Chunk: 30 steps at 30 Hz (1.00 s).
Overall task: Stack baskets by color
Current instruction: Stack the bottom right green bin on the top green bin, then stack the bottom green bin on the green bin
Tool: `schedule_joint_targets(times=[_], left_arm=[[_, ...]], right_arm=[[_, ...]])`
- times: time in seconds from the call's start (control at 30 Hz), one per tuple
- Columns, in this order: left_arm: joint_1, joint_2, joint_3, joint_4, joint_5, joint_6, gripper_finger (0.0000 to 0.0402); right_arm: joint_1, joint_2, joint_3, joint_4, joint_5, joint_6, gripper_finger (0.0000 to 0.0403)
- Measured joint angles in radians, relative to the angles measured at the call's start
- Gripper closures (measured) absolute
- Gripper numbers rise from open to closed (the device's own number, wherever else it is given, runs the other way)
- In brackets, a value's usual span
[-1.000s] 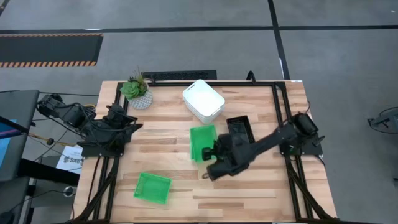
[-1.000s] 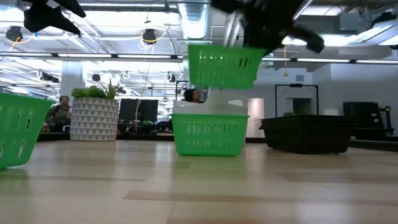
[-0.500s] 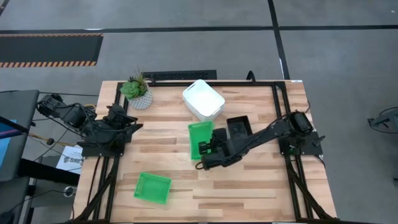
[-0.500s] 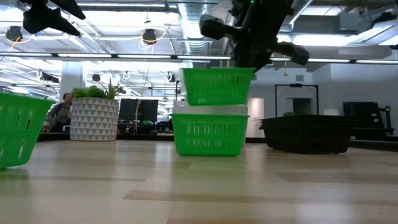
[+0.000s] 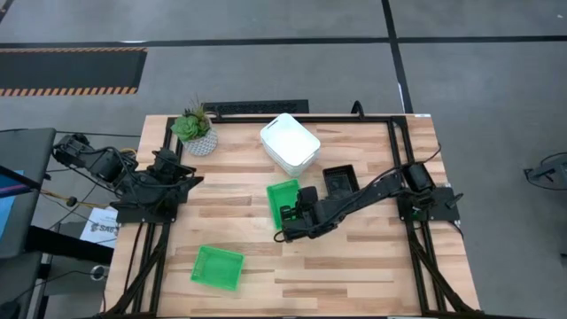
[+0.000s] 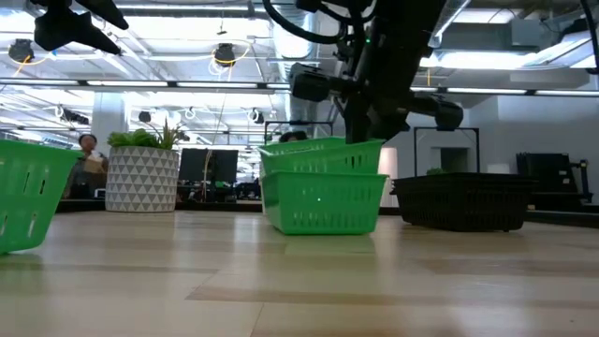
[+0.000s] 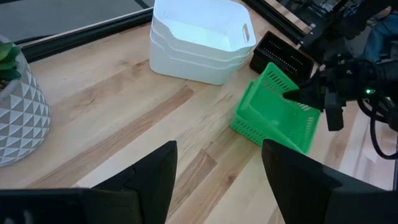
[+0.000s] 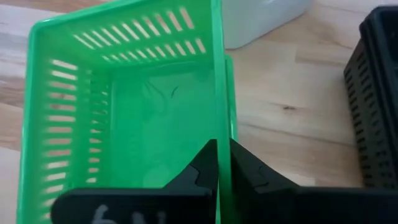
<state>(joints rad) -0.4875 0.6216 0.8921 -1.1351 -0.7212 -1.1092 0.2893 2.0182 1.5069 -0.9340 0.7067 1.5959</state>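
Two green baskets (image 5: 285,200) stand at the table's middle. The upper one (image 6: 323,154) sits tilted inside the lower one (image 6: 323,201), which rests on the table. My right gripper (image 5: 288,215) reaches in from the right and is shut on the upper basket's wall. A third green basket (image 5: 217,268) lies near the front left. The white baskets (image 5: 290,142) are stacked at the back, and the black baskets (image 5: 341,182) lie right of the middle. My left gripper (image 7: 217,180) waits open above the table's left side. My right gripper pinches the rim of one side wall (image 8: 222,127) of the upper green basket, one finger (image 8: 208,168) inside and one outside. The fingers slant down from the table's right and near side. The basket rests tilted inside the lower green basket.
A potted plant (image 5: 195,130) stands at the far left corner. The black baskets (image 8: 379,93) lie close to the right of the green pair, the white stack (image 7: 199,40) just behind it. Bare wood shows across the front of the table.
My right gripper has sunk and gone toward the table's left and far side with the green basket. The basket hung clear above the other green one. It now sits in it, tilted.
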Motion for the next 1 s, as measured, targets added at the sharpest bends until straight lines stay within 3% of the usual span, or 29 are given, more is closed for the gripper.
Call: schedule_joint_targets(times=[0.47, 0.83, 1.0], left_arm=[[0.000, 0.000, 0.000, 0.000, 0.000, -0.001, 0.0178], [0.000, 0.000, 0.000, 0.000, 0.003, -0.002, 0.0178], [0.000, 0.000, 0.000, 0.000, 0.050, 0.000, 0.0178]], right_arm=[[-0.011, -0.002, 0.000, 0.000, -0.025, -0.040, 0.0313], [-0.010, -0.069, 0.009, -0.013, -0.027, -0.156, 0.0198], [0.008, -0.161, 0.009, -0.003, -0.023, -0.206, 0.0175]])
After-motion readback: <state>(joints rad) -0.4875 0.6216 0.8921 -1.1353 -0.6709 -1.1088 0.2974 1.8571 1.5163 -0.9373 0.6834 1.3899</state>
